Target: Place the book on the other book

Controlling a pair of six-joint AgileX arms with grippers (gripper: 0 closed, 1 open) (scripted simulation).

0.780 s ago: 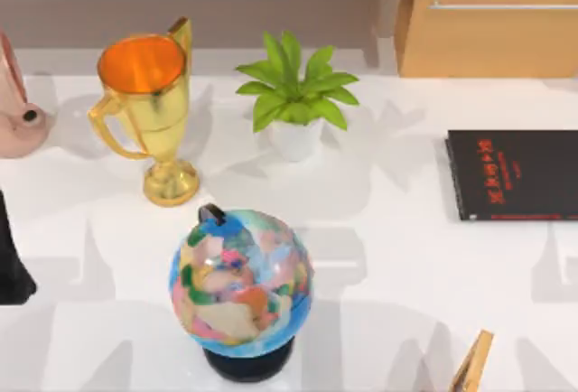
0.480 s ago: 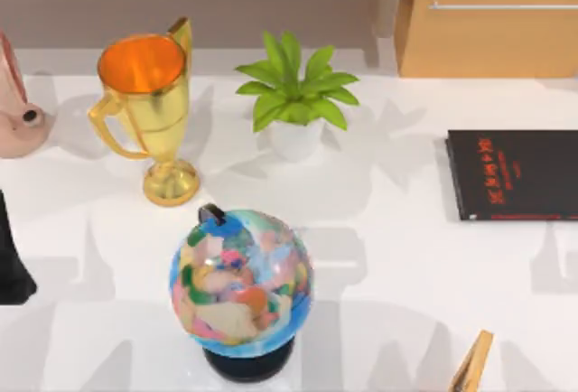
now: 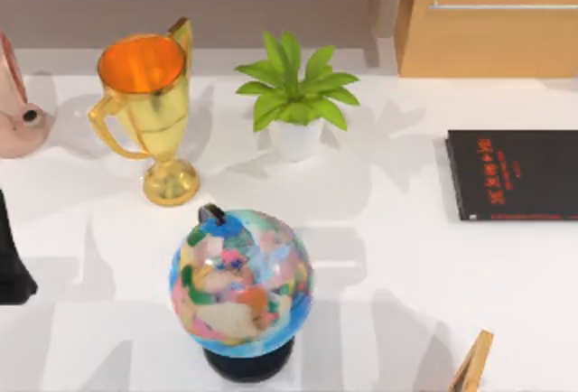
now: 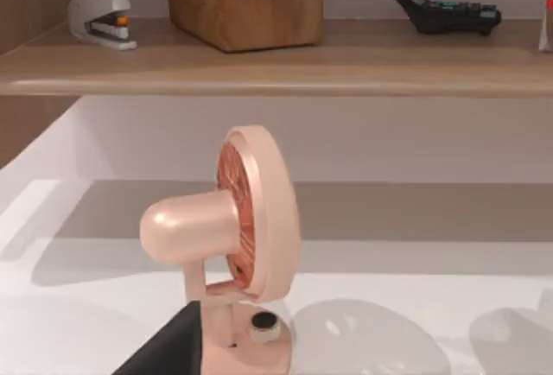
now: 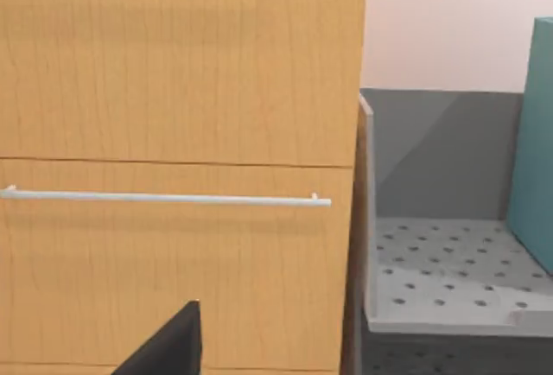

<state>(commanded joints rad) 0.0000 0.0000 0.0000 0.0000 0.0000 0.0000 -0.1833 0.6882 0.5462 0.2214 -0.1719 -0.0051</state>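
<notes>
Flat at the table's right lies the black book (image 3: 515, 173); teal book (image 5: 534, 133) stands in a grey bin (image 5: 432, 289); fingers' state untellable.

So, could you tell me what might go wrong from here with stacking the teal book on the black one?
1. The teal book stands upright in a grey perforated bin beside the wooden cabinet; gripping it there may scrape the bin wall.
2. The black book runs off the top view's right edge, so judging the placement could be off.
</notes>
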